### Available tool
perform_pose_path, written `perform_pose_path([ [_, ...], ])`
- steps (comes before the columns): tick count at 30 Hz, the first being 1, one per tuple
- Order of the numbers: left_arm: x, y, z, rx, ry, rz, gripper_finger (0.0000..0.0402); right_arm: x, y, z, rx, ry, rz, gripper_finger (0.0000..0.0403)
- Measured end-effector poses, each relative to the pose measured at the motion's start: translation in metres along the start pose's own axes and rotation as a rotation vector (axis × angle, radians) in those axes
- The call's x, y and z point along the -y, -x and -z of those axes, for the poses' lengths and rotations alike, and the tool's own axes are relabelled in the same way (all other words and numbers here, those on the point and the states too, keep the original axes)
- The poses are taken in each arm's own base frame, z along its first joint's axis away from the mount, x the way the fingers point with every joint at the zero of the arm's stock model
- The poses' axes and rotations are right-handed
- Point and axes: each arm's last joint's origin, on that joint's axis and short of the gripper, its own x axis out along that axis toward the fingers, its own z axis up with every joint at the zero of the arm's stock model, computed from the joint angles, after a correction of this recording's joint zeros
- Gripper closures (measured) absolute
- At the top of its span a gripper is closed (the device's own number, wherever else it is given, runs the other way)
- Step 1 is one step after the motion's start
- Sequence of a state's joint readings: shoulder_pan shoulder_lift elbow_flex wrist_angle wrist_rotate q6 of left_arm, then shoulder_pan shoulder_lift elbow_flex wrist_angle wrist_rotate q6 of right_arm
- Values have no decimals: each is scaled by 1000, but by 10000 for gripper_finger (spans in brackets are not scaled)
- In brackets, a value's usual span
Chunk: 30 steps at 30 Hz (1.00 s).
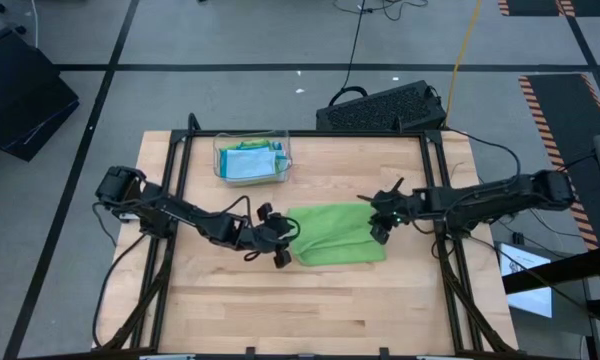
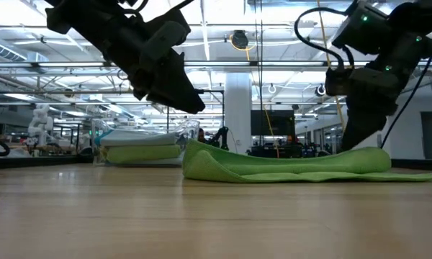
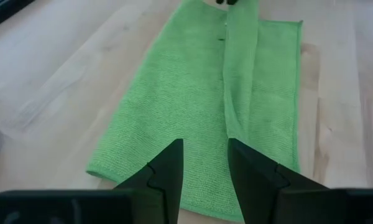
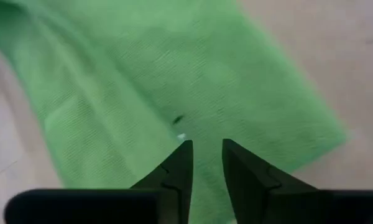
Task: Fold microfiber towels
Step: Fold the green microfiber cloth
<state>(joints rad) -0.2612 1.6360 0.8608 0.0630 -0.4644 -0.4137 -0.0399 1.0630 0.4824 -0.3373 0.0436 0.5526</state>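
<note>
A lime green microfiber towel (image 1: 335, 236) lies folded on the middle of the wooden table, with a raised fold at its left end (image 2: 194, 155) and a ridge of cloth along its top (image 3: 239, 74). My left gripper (image 3: 205, 171) hovers open just above the towel's left edge (image 1: 280, 248), clear of the cloth in the low view (image 2: 194, 104). My right gripper (image 4: 206, 158) points steeply down over the towel's right end (image 1: 380, 232), with a narrow gap between its fingers. My right gripper comes at the towel's right end (image 2: 354, 147) from above, slanting down, its fingertips level with the top layer. I cannot tell whether they touch the cloth. My left gripper touches nothing.
A clear plastic tray (image 1: 280, 150) holding folded blue and green towels (image 1: 248, 162) stands at the far side, left of centre. A black case (image 1: 380, 105) lies beyond the far edge. Bare wood runs along the near side of the table (image 1: 300, 310).
</note>
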Motion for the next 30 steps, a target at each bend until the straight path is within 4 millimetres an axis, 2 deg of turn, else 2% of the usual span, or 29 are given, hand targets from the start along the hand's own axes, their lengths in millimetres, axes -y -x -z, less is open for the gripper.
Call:
perform_pose_path([
  [7, 6, 3, 3, 2, -4, 11, 273, -8, -3, 3, -105, -8, -163, 377],
  [12, 12, 6, 5, 4, -12, 21, 273, -16, -2, 9, -165, 9, -239, 398],
  [30, 20, 11, 9, 12, 0, 29, 273, -44, 3, 36, -167, 17, -192, 401],
])
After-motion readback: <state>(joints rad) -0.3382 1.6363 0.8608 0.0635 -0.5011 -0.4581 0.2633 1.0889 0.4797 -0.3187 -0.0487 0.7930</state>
